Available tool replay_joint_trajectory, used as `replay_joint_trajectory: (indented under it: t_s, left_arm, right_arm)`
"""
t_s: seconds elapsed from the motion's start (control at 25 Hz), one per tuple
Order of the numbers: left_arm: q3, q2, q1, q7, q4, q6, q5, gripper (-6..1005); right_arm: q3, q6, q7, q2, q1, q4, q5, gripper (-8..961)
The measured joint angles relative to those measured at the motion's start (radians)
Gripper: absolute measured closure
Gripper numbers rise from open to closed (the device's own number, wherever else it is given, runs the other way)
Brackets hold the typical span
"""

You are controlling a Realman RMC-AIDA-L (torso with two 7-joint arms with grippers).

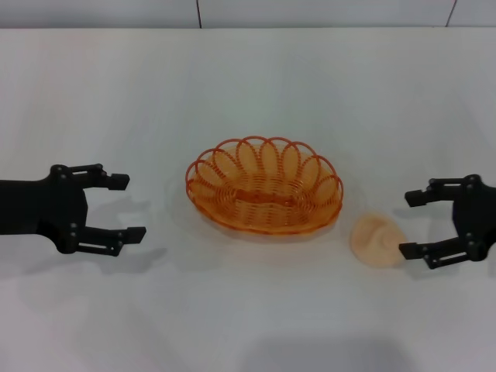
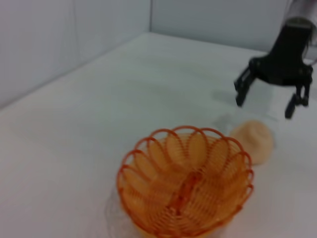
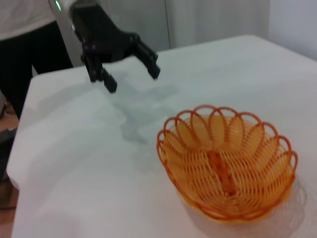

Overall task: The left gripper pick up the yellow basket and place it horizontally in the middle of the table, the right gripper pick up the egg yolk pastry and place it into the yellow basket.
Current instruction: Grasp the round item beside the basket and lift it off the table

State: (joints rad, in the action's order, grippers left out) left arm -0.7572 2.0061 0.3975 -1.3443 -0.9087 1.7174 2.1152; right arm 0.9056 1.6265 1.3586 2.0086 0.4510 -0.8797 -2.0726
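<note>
The yellow basket [image 1: 263,186] sits lengthwise across the middle of the white table [image 1: 248,85], empty. It also shows in the left wrist view [image 2: 184,181] and the right wrist view [image 3: 228,161]. The egg yolk pastry [image 1: 377,239] lies on the table just right of the basket, also in the left wrist view [image 2: 253,140]. My left gripper [image 1: 128,206] is open and empty, left of the basket and apart from it; it shows in the right wrist view [image 3: 131,79]. My right gripper [image 1: 409,224] is open, its fingers just right of the pastry, also in the left wrist view [image 2: 265,103].
The table's far edge meets a grey tiled wall [image 1: 310,12]. In the right wrist view a person in dark trousers [image 3: 29,54] stands beyond the table's edge behind the left arm.
</note>
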Motion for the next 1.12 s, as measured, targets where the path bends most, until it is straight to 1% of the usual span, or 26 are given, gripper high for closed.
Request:
replay_joint_trajectory:
  t_s: [0.12,0.24,0.52,0.76,0.96,1.12]
  left_arm:
    - [0.028,0.004,-0.004,0.008,-0.001,0.010,0.000,109]
    - [0.031,0.005,-0.004,0.007,-0.001,0.018,-0.007,110]
    - [0.031,0.015,-0.004,0.004,-0.002,0.046,-0.009,111]
    - [0.032,0.014,0.001,0.003,-0.007,0.064,-0.014,112]
    - [0.032,0.016,0.006,0.002,-0.007,0.065,-0.015,113]
    - [0.032,0.018,0.007,-0.006,-0.007,0.064,-0.016,113]
  right_arm:
    - [0.064,-0.055,0.026,0.001,0.013,0.010,0.000,260]
    - [0.113,-0.086,0.049,0.002,0.016,0.010,-0.001,263]
    - [0.129,-0.092,0.058,0.004,0.015,0.011,0.008,269]
    - [0.145,-0.085,0.047,0.004,0.011,0.014,0.009,274]
    - [0.161,-0.090,0.046,0.007,0.012,0.014,0.019,510]
    - [0.169,-0.095,0.046,0.007,0.012,0.016,0.032,645]
